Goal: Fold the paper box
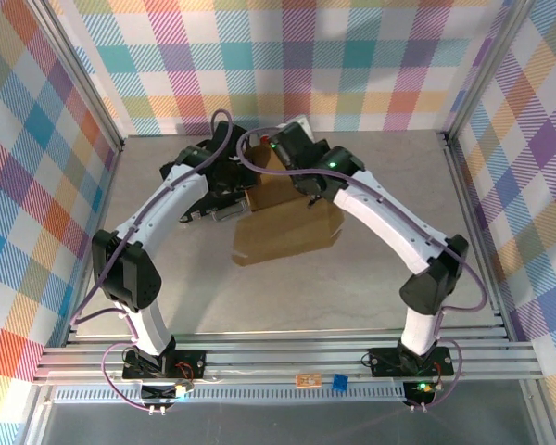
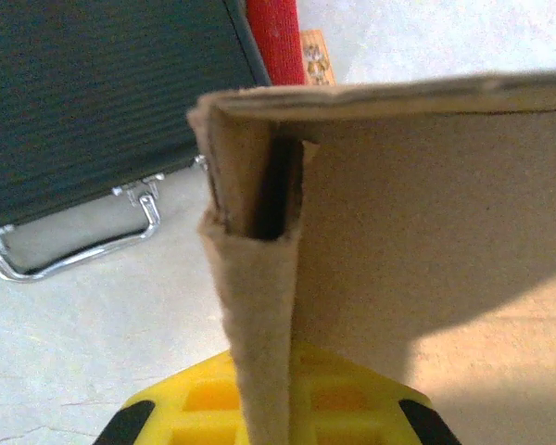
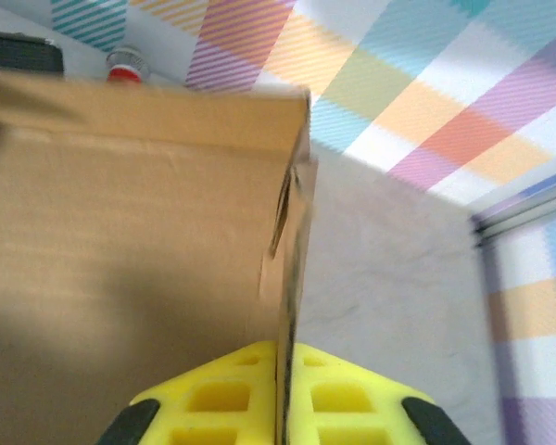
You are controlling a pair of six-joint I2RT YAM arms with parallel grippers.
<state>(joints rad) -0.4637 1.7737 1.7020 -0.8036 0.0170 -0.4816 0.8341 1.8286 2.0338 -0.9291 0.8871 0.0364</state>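
Observation:
The paper box (image 1: 287,225), plain brown cardboard, lies mid-table with its flat lid panel toward the arms and its far walls raised. My left gripper (image 2: 264,408) is shut on the box's left side wall (image 2: 259,306), a doubled-over strip of cardboard that stands upright between the yellow pads. On the other side, my right gripper (image 3: 283,394) is shut on the thin edge of the right side wall (image 3: 292,278), with the box's brown panel (image 3: 130,232) spreading to its left. From above, both wrists meet over the far half of the box, left gripper (image 1: 233,190) and right gripper (image 1: 310,190).
A black case (image 2: 93,102) with a metal handle (image 2: 83,246) lies just left of the box. A red cylinder (image 2: 276,42) stands behind it. Aluminium frame posts and chequered walls close in the table on three sides. A small blue block (image 1: 338,382) sits on the front rail.

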